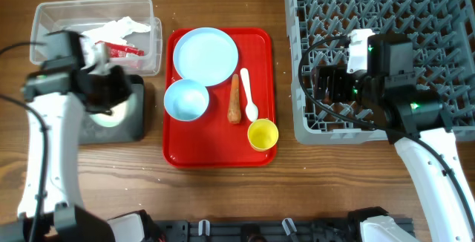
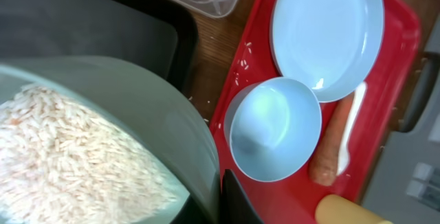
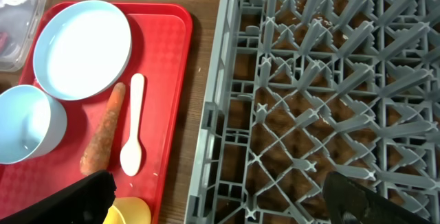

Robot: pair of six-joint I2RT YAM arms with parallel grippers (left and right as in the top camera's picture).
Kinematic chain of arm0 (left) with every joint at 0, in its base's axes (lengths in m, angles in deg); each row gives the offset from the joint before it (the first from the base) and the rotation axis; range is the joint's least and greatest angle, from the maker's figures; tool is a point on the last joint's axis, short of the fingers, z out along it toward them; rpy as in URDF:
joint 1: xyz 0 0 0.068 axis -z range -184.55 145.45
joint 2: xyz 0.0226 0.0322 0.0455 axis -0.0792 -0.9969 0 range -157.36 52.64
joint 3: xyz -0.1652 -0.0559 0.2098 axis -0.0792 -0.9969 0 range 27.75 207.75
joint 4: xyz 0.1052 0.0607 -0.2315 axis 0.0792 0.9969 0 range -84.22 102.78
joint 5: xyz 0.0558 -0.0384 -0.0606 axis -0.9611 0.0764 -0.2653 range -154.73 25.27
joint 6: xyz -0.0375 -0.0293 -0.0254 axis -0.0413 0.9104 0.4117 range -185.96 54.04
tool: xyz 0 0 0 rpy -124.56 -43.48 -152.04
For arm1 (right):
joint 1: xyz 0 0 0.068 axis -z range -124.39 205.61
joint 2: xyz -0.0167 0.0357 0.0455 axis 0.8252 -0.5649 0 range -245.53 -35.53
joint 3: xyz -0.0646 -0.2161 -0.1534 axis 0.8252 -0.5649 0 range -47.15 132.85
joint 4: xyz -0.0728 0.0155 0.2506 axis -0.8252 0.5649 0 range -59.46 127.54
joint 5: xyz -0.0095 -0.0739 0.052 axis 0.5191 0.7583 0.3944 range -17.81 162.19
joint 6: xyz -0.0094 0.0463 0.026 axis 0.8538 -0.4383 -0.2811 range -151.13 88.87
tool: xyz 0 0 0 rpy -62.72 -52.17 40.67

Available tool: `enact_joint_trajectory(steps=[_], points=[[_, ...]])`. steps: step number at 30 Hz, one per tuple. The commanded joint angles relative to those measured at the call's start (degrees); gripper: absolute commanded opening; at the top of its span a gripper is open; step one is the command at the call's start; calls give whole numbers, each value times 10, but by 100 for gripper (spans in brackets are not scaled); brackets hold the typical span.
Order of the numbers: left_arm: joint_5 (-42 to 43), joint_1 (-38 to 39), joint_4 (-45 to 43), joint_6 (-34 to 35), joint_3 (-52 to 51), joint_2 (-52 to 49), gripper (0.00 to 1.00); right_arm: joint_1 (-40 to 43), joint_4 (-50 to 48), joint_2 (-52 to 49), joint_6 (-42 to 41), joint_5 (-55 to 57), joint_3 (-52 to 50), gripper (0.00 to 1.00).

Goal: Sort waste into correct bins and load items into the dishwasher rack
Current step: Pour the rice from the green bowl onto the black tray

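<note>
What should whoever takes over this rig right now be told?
Left gripper: seems shut on the rice bowl, held over the black tray; rice not yet dumped.
Right gripper: open, empty, above the rack; no dishes visible in it.
Done: white paper and red wrapper lie in the clear tub.
Left: dump rice, bin the carrot, then rack the plate, empty bowl, spoon, yellow cup, all on the red tray, plus the rice bowl.
</note>
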Motion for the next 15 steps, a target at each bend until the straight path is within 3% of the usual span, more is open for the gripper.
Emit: enact_joint_trajectory(steps=[1, 5, 10, 13, 15], points=[[165, -108, -11, -116, 3, -60, 4, 0, -3, -4, -7, -7, 4, 100], [376, -205, -62, -172, 3, -171, 4, 0, -3, -4, -7, -7, 4, 100], [610, -255, -58, -170, 3, -235, 4, 0, -3, -4, -7, -7, 4, 100], [692, -280, -55, -154, 3, -235, 4, 0, -2, -4, -7, -7, 4, 100], [693, -294, -54, -85, 3, -235, 4, 0, -2, -4, -7, -7, 4, 100]])
